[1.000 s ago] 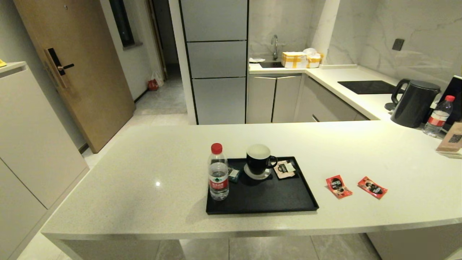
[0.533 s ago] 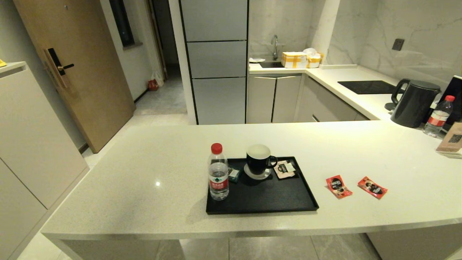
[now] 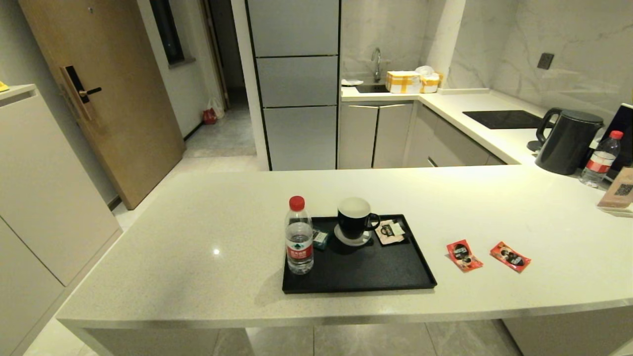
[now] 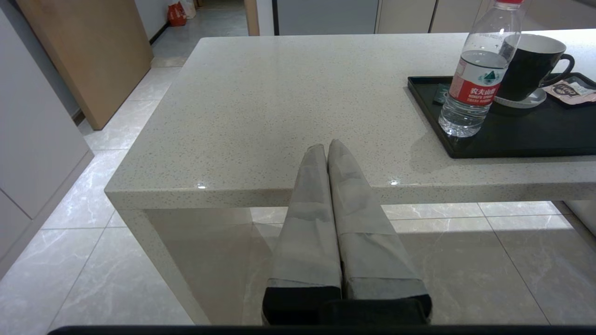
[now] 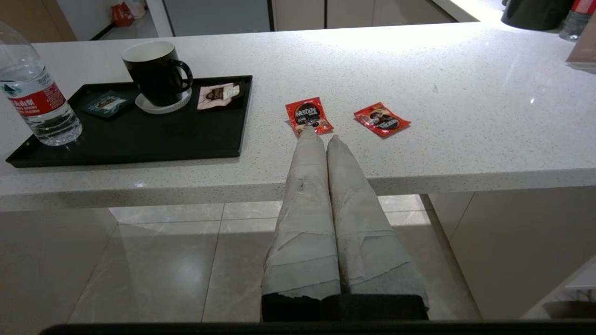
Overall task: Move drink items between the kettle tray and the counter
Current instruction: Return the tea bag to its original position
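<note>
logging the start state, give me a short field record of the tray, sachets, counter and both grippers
tray: black tray on the counter, near its front edge
on tray: water bottle, black mug on a saucer, cream sachet, teal packet
red sachets: two, and, flat on the counter right of the tray, none on it
left gripper: jaws shut, empty, short of the counter edge
right gripper: jaws shut, empty, pointing toward the nearer red sachet
off to the right: kettle
</note>
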Robot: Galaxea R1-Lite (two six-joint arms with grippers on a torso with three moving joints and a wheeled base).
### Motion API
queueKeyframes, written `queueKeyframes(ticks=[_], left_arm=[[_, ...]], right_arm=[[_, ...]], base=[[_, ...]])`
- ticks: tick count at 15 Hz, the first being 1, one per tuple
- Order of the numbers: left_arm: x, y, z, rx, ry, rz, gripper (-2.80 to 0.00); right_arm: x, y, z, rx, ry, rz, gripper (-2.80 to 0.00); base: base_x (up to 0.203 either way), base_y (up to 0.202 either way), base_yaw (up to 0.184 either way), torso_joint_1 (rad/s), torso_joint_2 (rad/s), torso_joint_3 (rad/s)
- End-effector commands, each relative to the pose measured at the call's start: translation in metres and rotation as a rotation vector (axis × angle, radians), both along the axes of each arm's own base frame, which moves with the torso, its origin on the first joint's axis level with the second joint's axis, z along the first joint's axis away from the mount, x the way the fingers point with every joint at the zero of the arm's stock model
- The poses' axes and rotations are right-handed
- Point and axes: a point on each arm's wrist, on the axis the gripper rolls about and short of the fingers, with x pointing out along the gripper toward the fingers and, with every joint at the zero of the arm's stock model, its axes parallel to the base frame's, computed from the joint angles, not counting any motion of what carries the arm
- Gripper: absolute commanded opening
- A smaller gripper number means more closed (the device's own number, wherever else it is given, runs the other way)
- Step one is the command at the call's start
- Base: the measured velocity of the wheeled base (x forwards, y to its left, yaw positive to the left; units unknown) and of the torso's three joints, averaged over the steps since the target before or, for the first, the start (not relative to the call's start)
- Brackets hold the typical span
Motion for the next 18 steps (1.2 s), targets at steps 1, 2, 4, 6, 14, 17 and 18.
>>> queueKeyframes(ticks=[1, 2, 4, 6, 14, 17, 18], left_arm=[[0.0000, 0.0000, 0.0000, 0.000, -0.001, 0.000, -2.80], [0.0000, 0.0000, 0.0000, 0.000, -0.001, 0.000, -2.80], [0.0000, 0.0000, 0.0000, 0.000, -0.001, 0.000, -2.80], [0.0000, 0.0000, 0.0000, 0.000, -0.001, 0.000, -2.80], [0.0001, 0.0000, -0.0004, 0.000, 0.001, 0.000, -2.80], [0.0001, 0.0000, -0.0004, 0.000, 0.001, 0.000, -2.80], [0.0001, 0.0000, -0.0003, 0.000, 0.000, 0.000, -2.80]], right_arm=[[0.0000, 0.0000, 0.0001, 0.000, -0.001, 0.001, -2.80], [0.0000, 0.0000, 0.0001, 0.000, -0.001, 0.001, -2.80], [0.0000, 0.0000, 0.0001, 0.000, -0.001, 0.001, -2.80], [0.0000, 0.0000, 0.0001, 0.000, -0.001, 0.001, -2.80], [0.0000, 0.0000, 0.0001, 0.000, -0.001, 0.001, -2.80], [0.0000, 0.0000, 0.0001, 0.000, -0.001, 0.001, -2.80], [-0.0001, 0.0000, 0.0000, 0.000, -0.002, 0.001, -2.80]], base=[[0.000, 0.000, 0.000, 0.000, 0.00, 0.000], [0.000, 0.000, 0.000, 0.000, 0.00, 0.000], [0.000, 0.000, 0.000, 0.000, 0.00, 0.000], [0.000, 0.000, 0.000, 0.000, 0.00, 0.000], [0.000, 0.000, 0.000, 0.000, 0.00, 0.000], [0.000, 0.000, 0.000, 0.000, 0.00, 0.000], [0.000, 0.000, 0.000, 0.000, 0.00, 0.000]])
